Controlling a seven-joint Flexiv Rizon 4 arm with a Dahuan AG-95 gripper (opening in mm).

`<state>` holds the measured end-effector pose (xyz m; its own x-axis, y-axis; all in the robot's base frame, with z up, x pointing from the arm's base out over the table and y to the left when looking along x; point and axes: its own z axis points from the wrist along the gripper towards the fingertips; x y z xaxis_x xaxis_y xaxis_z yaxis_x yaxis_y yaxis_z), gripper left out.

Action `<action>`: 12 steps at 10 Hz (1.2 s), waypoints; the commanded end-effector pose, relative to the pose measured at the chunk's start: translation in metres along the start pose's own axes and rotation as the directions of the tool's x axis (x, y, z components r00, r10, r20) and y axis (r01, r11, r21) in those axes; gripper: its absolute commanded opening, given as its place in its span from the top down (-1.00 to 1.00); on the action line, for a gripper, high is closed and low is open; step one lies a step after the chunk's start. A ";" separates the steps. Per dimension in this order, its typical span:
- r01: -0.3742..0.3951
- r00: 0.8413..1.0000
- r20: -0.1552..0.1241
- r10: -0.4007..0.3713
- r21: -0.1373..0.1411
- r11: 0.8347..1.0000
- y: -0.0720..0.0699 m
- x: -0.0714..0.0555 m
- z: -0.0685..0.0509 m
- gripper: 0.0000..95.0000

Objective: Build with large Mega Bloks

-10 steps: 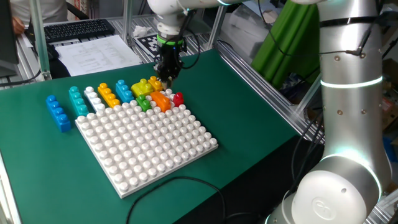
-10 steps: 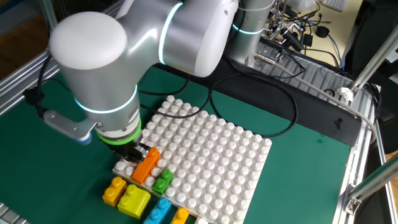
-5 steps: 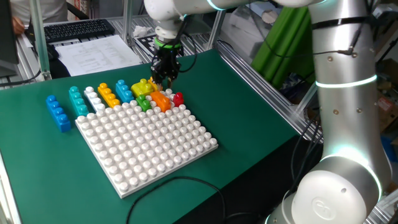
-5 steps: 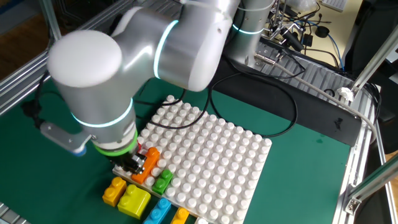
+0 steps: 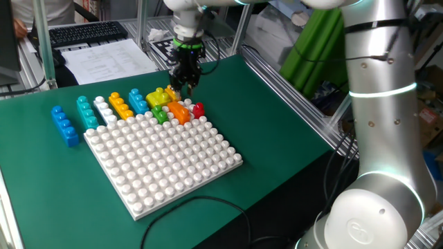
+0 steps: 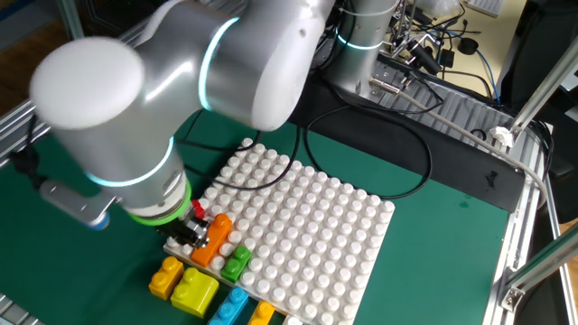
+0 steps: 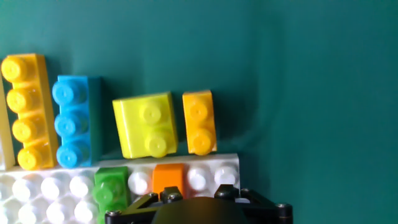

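Note:
My gripper [image 5: 185, 86] hangs over the back corner of the white baseplate [image 5: 166, 162], just above the orange brick [image 5: 179, 111] that sits on the plate beside a green brick [image 5: 160, 115]. A red brick [image 5: 199, 109] lies next to them. In the other fixed view the gripper [image 6: 193, 231] stands at the orange brick's [image 6: 215, 240] end. In the hand view the gripper's dark body [image 7: 196, 210] shows, over the orange brick [image 7: 168, 177] and green brick [image 7: 112, 186]. The jaws are partly open.
Loose bricks lie in a row behind the plate: blue [image 5: 64, 125], teal [image 5: 86, 112], white [image 5: 102, 109], orange-yellow [image 5: 120, 105], blue [image 5: 137, 101], lime-yellow [image 5: 158, 97] and small yellow [image 5: 172, 91]. Papers and a keyboard lie beyond the green mat. A cable runs by the plate's front.
The arm has shifted slightly over the plate's corner. The orange brick and the other bricks have stayed where they were.

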<state>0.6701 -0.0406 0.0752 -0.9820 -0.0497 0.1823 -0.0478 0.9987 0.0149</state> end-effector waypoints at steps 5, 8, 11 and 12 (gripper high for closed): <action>0.012 1.000 0.001 -0.012 0.010 1.000 0.001 0.012 -0.005 0.20; -0.025 0.999 0.027 0.026 -0.004 1.000 0.001 0.012 -0.005 0.20; -0.067 0.995 0.075 0.068 -0.014 0.998 0.001 0.012 -0.005 0.20; -0.067 0.995 0.071 0.068 -0.016 0.998 0.001 0.012 -0.005 0.20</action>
<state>0.6604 -0.0400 0.0816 -0.9937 0.0262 0.1093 0.0284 0.9994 0.0189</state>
